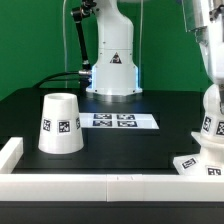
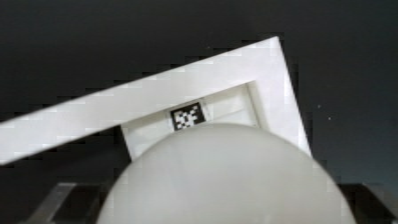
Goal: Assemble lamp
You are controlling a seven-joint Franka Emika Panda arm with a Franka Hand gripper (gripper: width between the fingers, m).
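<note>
The ball-shaped white bulb [image 1: 212,128], with square tags, stands upright on the flat square base [image 1: 196,165] at the exterior view's right, near the front rail. My gripper [image 1: 213,104] comes down from the top right and is shut on the bulb. In the wrist view the bulb [image 2: 222,175] fills the space between my dark fingers [image 2: 43,206], with the white base and its tag [image 2: 191,117] beyond it. The truncated-cone shade [image 1: 60,125] stands alone on the black table at the exterior view's left.
The marker board [image 1: 118,121] lies flat in the middle of the table. A white rail [image 1: 100,184] runs along the front edge and turns up the left side. The arm's white pedestal [image 1: 112,70] stands at the back.
</note>
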